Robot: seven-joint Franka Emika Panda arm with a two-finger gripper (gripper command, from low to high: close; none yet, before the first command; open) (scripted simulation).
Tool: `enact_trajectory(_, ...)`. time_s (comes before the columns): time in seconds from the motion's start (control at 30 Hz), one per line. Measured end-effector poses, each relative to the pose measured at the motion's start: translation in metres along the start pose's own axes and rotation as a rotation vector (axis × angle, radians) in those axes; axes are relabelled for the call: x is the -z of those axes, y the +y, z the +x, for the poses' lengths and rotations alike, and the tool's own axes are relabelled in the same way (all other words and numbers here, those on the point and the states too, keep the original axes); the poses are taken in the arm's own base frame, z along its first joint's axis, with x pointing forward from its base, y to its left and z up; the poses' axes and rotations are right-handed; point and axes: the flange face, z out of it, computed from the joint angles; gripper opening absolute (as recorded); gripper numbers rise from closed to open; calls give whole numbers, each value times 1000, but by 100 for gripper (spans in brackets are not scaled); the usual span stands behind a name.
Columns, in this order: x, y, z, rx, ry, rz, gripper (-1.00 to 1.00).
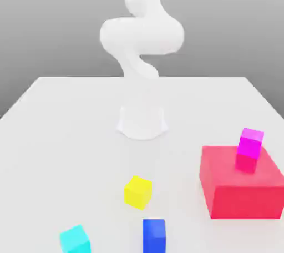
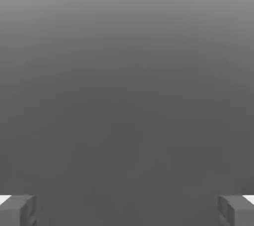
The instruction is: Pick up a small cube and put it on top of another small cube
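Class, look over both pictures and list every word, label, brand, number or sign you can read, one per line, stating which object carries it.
None: there is no readable text in these pictures.
The yellow cube, cyan cube, blue cube, magenta cube, red block, white table and robot arm are plain, unmarked surfaces.
The fingertips in the hand view carry no marking either.
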Motion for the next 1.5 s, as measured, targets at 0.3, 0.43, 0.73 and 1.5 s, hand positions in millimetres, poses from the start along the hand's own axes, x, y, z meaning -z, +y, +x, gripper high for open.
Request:
enact_trajectory(0.3,-178,21,-33,7,-172,-189,0)
enact_trajectory(0.43,-248,45,-61,9,-250,-269,0)
enact_trajectory(0.73,-376,122,-148,15,-432,-441,0)
enact_trajectory(1.5,-403,173,-195,21,-512,-520,-100)
